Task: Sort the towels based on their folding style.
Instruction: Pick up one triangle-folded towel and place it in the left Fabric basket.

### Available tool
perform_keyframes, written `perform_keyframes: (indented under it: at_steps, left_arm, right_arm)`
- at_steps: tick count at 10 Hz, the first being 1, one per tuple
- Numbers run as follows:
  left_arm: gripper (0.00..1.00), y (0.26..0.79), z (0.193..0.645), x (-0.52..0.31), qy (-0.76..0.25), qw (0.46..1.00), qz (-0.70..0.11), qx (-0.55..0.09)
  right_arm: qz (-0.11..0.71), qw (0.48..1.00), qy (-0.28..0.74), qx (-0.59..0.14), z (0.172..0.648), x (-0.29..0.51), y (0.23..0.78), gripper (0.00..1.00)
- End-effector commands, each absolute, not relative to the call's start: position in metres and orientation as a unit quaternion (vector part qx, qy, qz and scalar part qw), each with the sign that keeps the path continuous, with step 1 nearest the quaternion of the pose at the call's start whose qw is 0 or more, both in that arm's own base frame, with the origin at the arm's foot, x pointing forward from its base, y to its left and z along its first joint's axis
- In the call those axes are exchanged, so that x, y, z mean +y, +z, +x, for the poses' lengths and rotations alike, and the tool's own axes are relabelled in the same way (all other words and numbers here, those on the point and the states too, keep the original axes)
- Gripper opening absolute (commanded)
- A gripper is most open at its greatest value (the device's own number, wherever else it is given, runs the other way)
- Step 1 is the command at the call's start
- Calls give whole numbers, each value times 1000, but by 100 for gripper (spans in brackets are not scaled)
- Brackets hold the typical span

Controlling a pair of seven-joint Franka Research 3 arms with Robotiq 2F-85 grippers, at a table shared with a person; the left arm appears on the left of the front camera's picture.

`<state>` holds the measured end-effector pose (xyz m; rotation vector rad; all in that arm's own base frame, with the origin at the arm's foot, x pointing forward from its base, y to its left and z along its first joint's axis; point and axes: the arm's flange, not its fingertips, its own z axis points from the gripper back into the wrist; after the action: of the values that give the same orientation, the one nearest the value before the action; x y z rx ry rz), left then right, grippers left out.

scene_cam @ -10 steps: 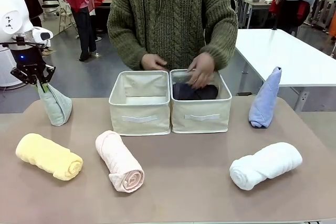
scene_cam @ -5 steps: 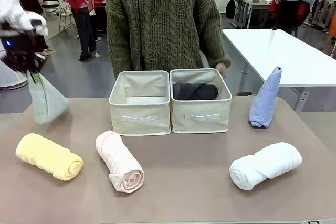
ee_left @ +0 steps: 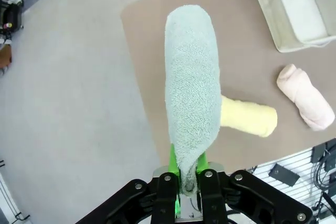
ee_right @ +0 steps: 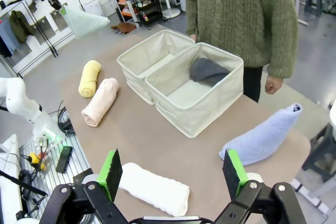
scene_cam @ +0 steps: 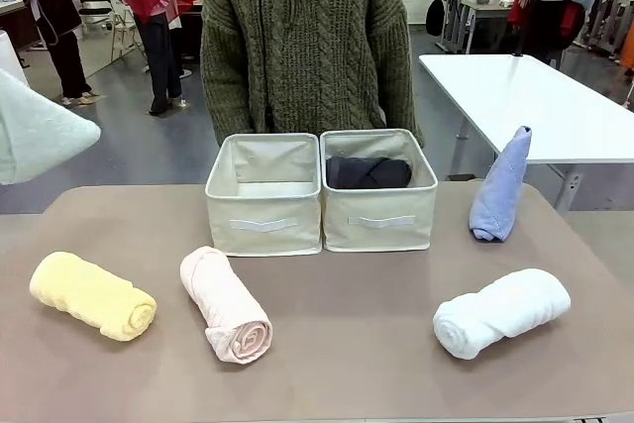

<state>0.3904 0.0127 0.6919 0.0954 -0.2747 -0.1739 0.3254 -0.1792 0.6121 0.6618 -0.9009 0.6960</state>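
A: Checked left gripper (ee_left: 186, 182): pinched tight on one end of the pale teal folded terry towel (ee_left: 191, 93), held in the air past the left edge of the bench (scene_cam: 347, 364), clear of the surface. Right gripper (ee_right: 172, 167): spread wide, gripping nothing, over the bench's right side.

B: Destination?

A: Probably the left cream fabric bin (scene_cam: 263, 207), bare inside. Dark grey rolled towel (scene_cam: 369, 172) already in the right cream fabric bin (scene_cam: 379, 217), so rolls there, folds left. Judgement only.

B: Handling advice?

A: Carry slowly, keep above the bin rim, centre over the opening before letting go. Thin pinch on limp cloth: expect swing, possibly unfolding. Steer clear of the pale yellow rolled towel (scene_cam: 92, 294) and pale pink rolled towel (scene_cam: 226, 304) by the near left edge.
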Motion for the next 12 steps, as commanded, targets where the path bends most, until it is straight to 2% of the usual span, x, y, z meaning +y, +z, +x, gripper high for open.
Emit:
perform_keyframes:
  at_steps: [1, 2, 3, 5, 6, 9, 11, 12]
  left_arm:
    - [0, 687, 402, 6, -84, 985, 51, -145]
    - [0, 687, 402, 6, -84, 985, 51, -145]
    - [13, 691, 390, 14, -86, 986, 47, -135]
    - [13, 708, 370, -29, -234, 954, 1, -188]
    - [13, 713, 366, -53, -279, 942, -3, -186]
    - [13, 723, 373, -110, -340, 923, -21, -178]
    - [13, 723, 360, -72, -341, 928, 12, -147]
    - [13, 719, 338, -11, -333, 932, 18, -142]
  right_arm:
    - [313, 786, 324, -423, 325, -179, 612, 100]
    - [313, 786, 324, -423, 325, -179, 612, 100]
    - [313, 786, 324, -423, 325, -179, 612, 100]
    - [313, 786, 324, -423, 325, -179, 612, 100]
    - [313, 786, 324, -423, 325, -179, 612, 100]
    - [313, 786, 324, -423, 325, -179, 612, 100]
    - [313, 786, 324, -423, 325, -179, 612, 100]
    - [313, 786, 324, -423, 325, -179, 612, 100]
